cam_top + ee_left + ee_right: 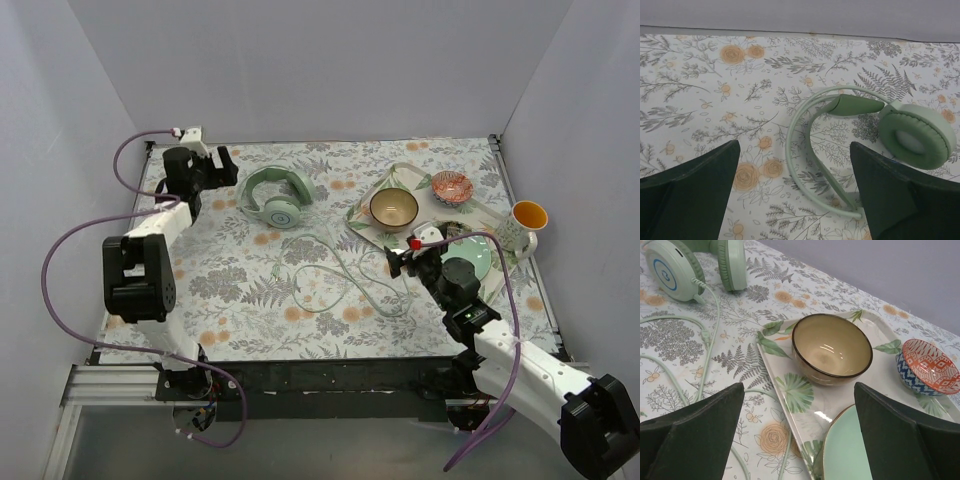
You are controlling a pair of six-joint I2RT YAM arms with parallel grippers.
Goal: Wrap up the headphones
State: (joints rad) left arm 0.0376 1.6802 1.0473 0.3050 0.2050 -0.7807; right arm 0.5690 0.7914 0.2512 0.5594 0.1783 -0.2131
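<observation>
The mint-green headphones (278,197) lie flat on the floral cloth at the back left, headband toward the far wall. In the left wrist view the headband (805,125) curves between my fingers and one ear cup (917,135) lies at the right. The thin pale cable (350,275) trails loose in loops toward the table's middle; it also shows in the right wrist view (710,330), running from an ear cup (670,267). My left gripper (228,168) is open and empty, just left of the headband. My right gripper (397,262) is open and empty over the tray's near-left edge, beside the cable.
A leaf-print tray (365,210) at the right holds a tan bowl (394,207), a small red-patterned bowl (451,186) and a pale green plate (470,255). A mug with an orange inside (525,225) stands by the right wall. Walls enclose three sides.
</observation>
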